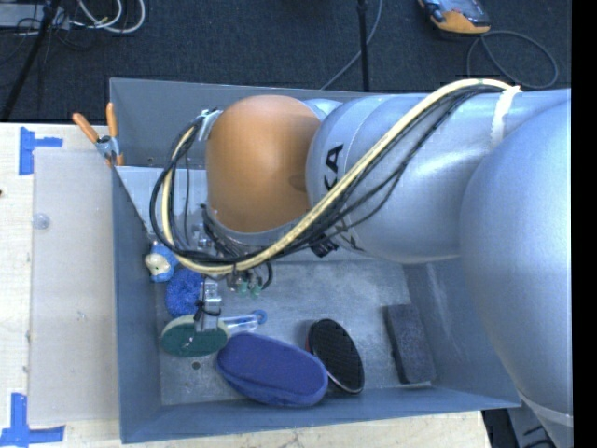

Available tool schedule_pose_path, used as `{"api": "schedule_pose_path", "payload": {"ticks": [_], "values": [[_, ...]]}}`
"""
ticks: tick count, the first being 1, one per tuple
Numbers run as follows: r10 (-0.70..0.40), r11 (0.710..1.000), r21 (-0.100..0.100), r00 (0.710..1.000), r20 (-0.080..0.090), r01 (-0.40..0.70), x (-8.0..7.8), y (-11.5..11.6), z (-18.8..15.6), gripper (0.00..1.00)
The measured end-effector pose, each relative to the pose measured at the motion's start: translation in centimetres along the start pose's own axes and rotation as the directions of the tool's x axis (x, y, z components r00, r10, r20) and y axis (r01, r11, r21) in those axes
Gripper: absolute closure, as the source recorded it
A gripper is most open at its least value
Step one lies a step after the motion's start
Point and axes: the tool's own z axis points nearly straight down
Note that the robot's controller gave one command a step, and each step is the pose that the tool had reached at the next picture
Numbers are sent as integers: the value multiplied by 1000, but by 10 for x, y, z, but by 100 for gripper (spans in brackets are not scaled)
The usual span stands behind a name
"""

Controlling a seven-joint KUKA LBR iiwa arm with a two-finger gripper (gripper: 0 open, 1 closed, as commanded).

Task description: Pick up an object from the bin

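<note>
Camera view shows our claw [208, 308] low in the left of the bin [135, 343], just above a dark green round disc [191, 341], beside a blue crumpled thing [183, 292]; we cannot tell whether it is open or closed. A blue pouch [272, 370] lies near.

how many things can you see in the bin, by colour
blue: 2, big oval pouch, fuzzy clump
green: 1, round disc
black: 1, oval brush
dark grey: 1, block
pale yellow: 1, small lump
clear: 1, small stick, perhaps part of the disc
total: 7 in sight; the arm may hide more
</note>
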Motion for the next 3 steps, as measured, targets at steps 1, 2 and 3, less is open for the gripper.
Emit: {"api": "schedule_pose_path", "payload": {"ticks": [1, 2, 3], "values": [[-12, 1000, -2, 1000, 3, 12, 16, -9, 42, 0], [-19, 1000, -3, 1000, 6, 19, 25, -15, 118, 100], [-19, 1000, -3, 1000, 6, 19, 25, -15, 118, 100]]}}
